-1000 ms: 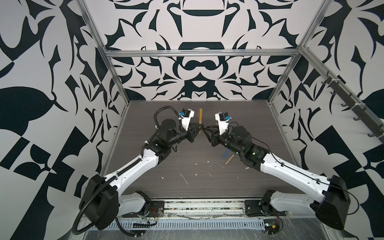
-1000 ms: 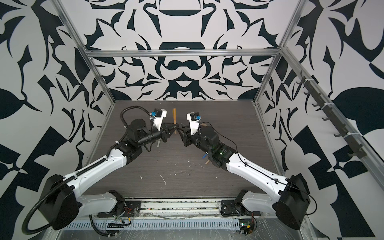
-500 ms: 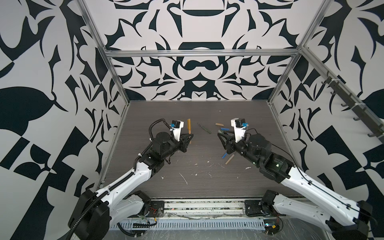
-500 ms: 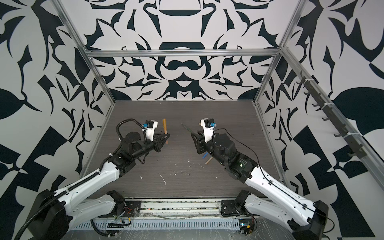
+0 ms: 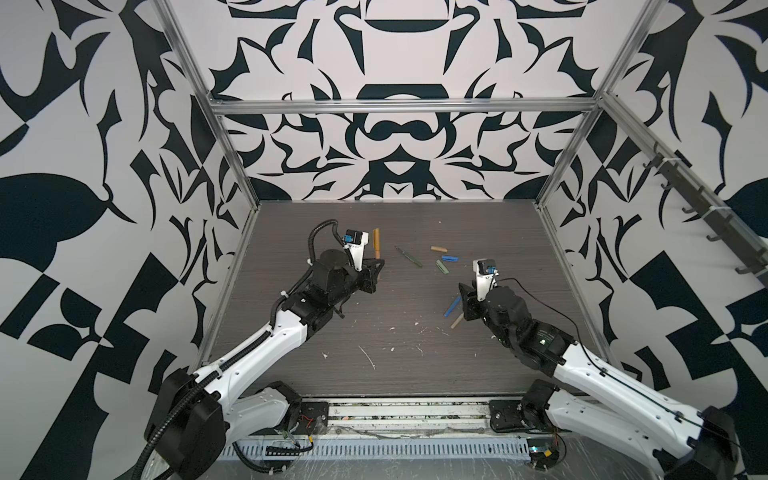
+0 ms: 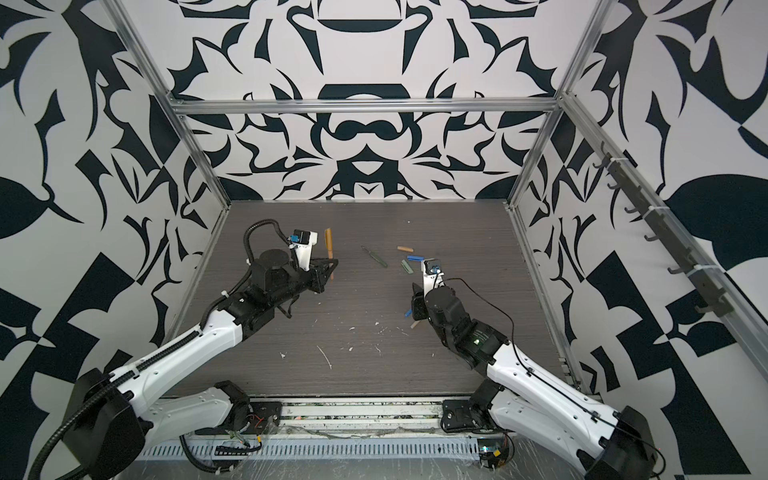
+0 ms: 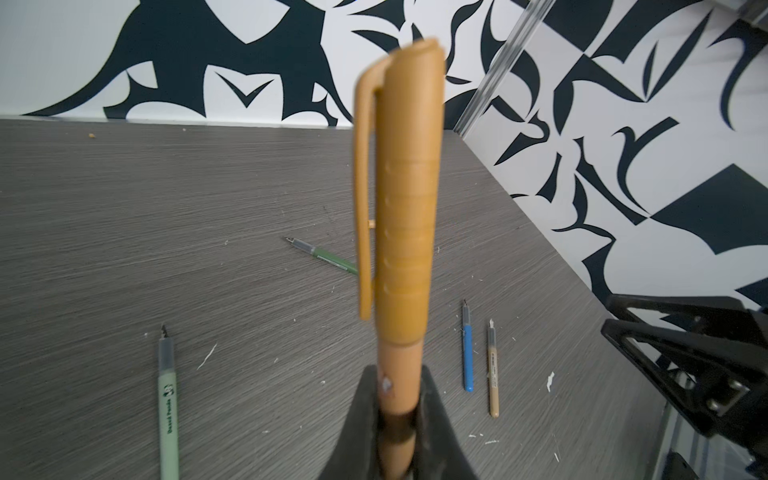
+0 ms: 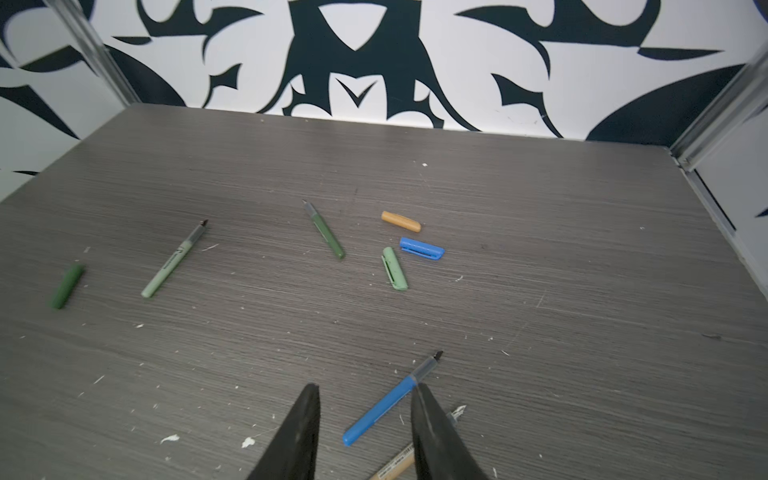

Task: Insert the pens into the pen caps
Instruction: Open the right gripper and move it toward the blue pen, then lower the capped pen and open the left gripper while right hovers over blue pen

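Both my arms have drawn back from the middle since a second ago. My right end effector (image 8: 365, 395) hangs by the blue pen (image 8: 390, 401) on the tabletop (image 8: 540, 332), jaws apart and empty. My left end effector (image 7: 395, 399) is clamped on the ochre pen (image 7: 400, 374), which wears its ochre cap (image 7: 409, 208). Farther back lie the light green cap (image 8: 395, 268), the blue cap (image 8: 422, 248) and the tan cap (image 8: 401, 221).

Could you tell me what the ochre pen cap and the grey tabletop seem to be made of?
Ochre ribbed pen cap on the ochre pen: likely matte plastic; one-piece clip, moulded rings. Grey tabletop: probably matte wood-grain laminate; fine streaks, white scuffs.
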